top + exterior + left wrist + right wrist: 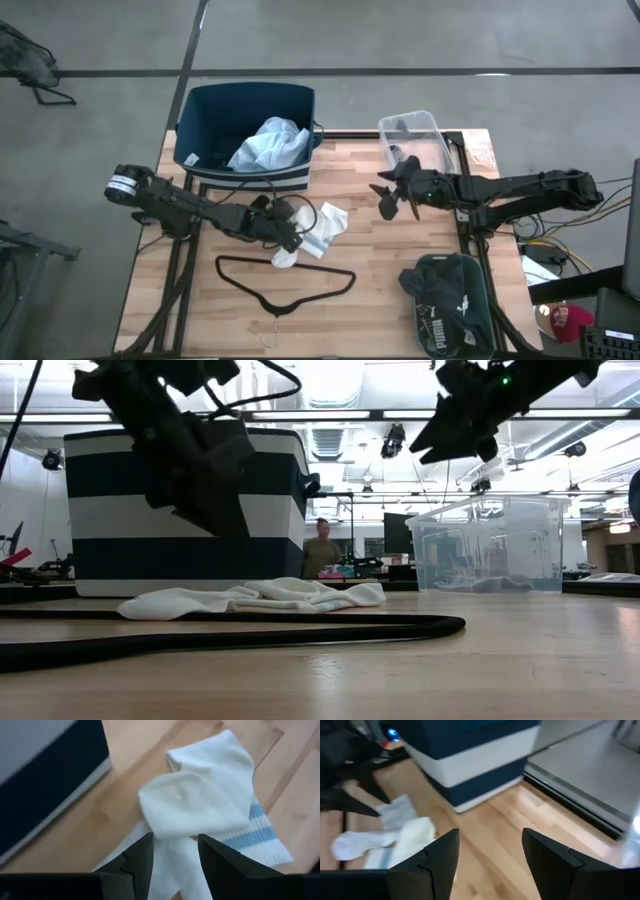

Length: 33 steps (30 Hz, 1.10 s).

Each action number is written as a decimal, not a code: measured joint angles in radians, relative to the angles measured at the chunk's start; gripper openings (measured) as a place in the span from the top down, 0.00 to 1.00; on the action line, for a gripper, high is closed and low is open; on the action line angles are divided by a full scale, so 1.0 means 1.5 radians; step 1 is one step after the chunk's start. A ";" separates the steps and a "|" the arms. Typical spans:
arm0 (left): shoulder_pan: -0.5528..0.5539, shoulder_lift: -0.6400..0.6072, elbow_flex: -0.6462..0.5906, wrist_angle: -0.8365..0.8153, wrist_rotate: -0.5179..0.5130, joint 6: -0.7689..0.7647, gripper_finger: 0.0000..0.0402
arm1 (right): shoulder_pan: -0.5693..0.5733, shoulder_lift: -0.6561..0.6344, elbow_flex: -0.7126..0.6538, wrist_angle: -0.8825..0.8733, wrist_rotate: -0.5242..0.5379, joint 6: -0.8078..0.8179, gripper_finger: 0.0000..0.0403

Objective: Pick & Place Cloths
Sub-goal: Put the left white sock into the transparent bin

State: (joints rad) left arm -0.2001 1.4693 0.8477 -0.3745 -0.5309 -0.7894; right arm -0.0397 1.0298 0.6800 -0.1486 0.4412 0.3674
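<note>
**Left gripper over white cloths, right gripper idle mid-air**

My left gripper (287, 232) hangs just above the small white cloths (318, 230) at mid-desk; fingers (140, 857) parted, one white piece showing between them, nothing clamped; in the left wrist view the white cloths (205, 805) lie in a loose heap, one with pale-blue stripes at its cuff; low view shows them flat on the desk (500, 660), in front of the bin (180, 510).

My right gripper (392, 195) sits off the desk surface, near the clear plastic tub (412, 135); fingers (440, 855) spread apart, holding nothing; its wrist view looks across bare wood toward the white cloths (395, 832) and the bin.

Pale-blue shirt (270, 145) is bunched inside the navy striped bin (205, 105) at the desk's far-left side; dark teal garment (450, 300) lies at the near-right corner, well apart from both grippers; black wire hanger (285, 283) lies flat on the wood just beside the white cloths, on the near side.

A person stands in the room beyond the desk in the low view.
</note>
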 joint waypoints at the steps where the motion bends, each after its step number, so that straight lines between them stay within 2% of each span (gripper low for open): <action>1: -0.001 0.000 -0.003 0.001 0.005 -0.001 0.61 | 0.008 0.000 -0.001 0.009 0.000 0.000 0.49; 7: -0.003 0.013 -0.025 -0.001 0.079 -0.037 0.61 | 0.041 0.000 -0.002 0.022 0.002 0.015 0.52; 13: 0.009 0.034 -0.044 0.005 0.121 -0.067 0.61 | 0.059 0.000 -0.005 0.023 0.002 0.019 0.55; 20: 0.043 0.092 -0.044 0.095 0.133 0.012 0.61 | 0.069 0.010 -0.013 0.031 0.002 0.034 0.60; 27: 0.084 0.154 -0.040 0.098 0.176 0.044 0.61 | 0.069 0.041 -0.015 0.039 0.002 0.035 0.65; 30: 0.094 0.174 -0.039 0.101 0.197 0.076 0.66 | 0.070 0.057 -0.011 0.051 0.002 0.035 0.67; 33: 0.096 0.179 -0.039 0.111 0.208 0.102 0.79 | 0.073 0.072 -0.008 0.059 0.000 0.035 0.70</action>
State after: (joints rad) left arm -0.0555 1.7384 0.7887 -0.2081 -0.2190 -0.6367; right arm 0.0698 1.1373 0.6685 -0.0607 0.4414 0.4196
